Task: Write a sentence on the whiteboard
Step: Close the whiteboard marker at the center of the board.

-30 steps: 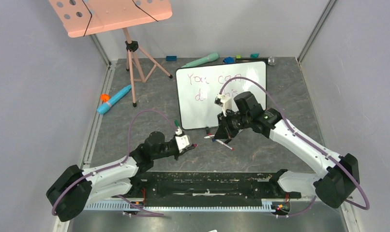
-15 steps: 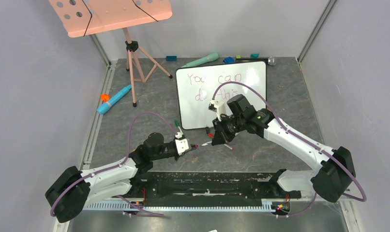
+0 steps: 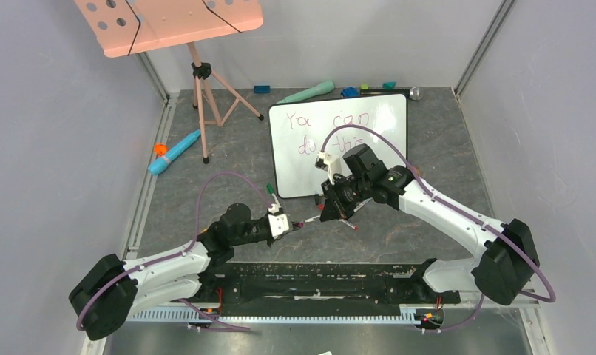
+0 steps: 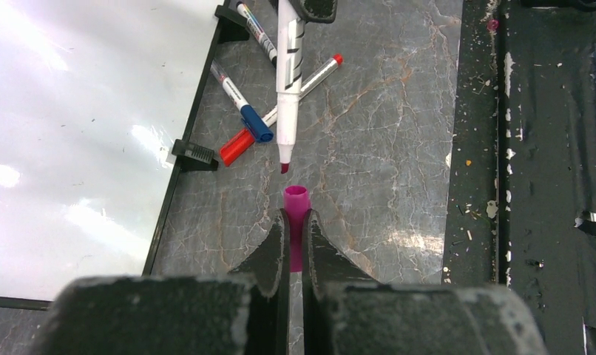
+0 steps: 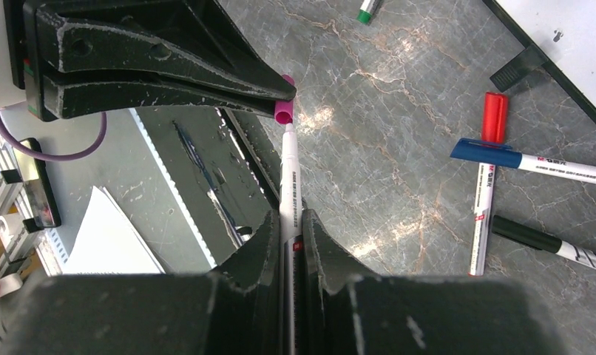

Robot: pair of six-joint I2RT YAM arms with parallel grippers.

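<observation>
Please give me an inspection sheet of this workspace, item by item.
Surface: grey marbled table, no spill seen.
Job's things: whiteboard lies on it; red sentence in two lines, partly hidden by right arm.
Clutter: loose markers at the board's near edge; blue tube, teal tube.
Tools: left tool shut on pink cap; right tool shut on marker, tip near cap.
Cables: purple cable looping over each arm.
Surroundings: pink board on tripod.

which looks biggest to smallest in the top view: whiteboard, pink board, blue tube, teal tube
1. whiteboard
2. pink board, cut off at the picture's top edge, so its rank is unsure
3. blue tube and teal tube look about alike; not ranked
</observation>
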